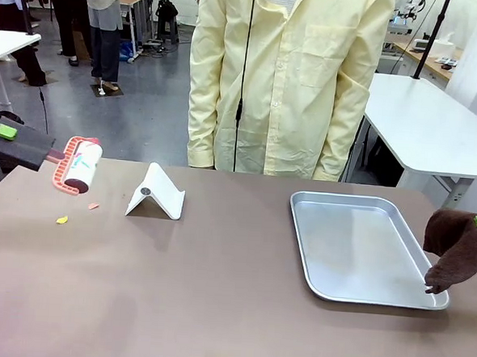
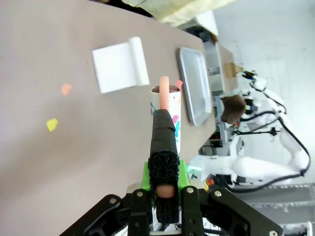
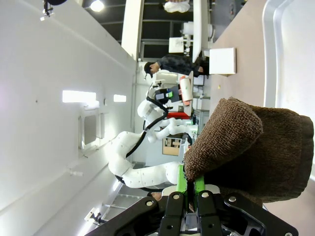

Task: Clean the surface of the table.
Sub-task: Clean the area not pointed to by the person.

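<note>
The table point(image 1: 214, 306), a wide grey-brown top, is seen spread under the tray point(image 1: 356, 242) and well out to the tray's left. A person in a pale yellow coat point(image 1: 285, 76) is seen standing behind the far edge, beyond the tray and a little to its left. The tray itself, silver metal with a raised rim, is laid flat on the right part of the tabletop.

A brown cloth point(image 1: 458, 249) is held hanging at the tray's near right corner, with its lower end in front of the rim. Whether it touches the rim cannot be told. It is pinched at its upper edge by the right gripper point(image 3: 189, 189), whose green-padded fingers are pressed together on the fabric.

A folded white stand point(image 1: 156, 194) is set upright on the table to the left of the tray, apart from it. Farther left of the tray, a lint roller point(image 1: 77, 167) with a coral frame and printed white roll is held out near the far edge. Its black handle is clamped between the closed fingers of the left gripper point(image 2: 162, 177).

Two small scraps are left lying on the table to the left of the stand, on the side away from the tray: an orange scrap point(image 1: 93, 206) and, nearer the camera, a yellow scrap point(image 1: 62, 219).
</note>
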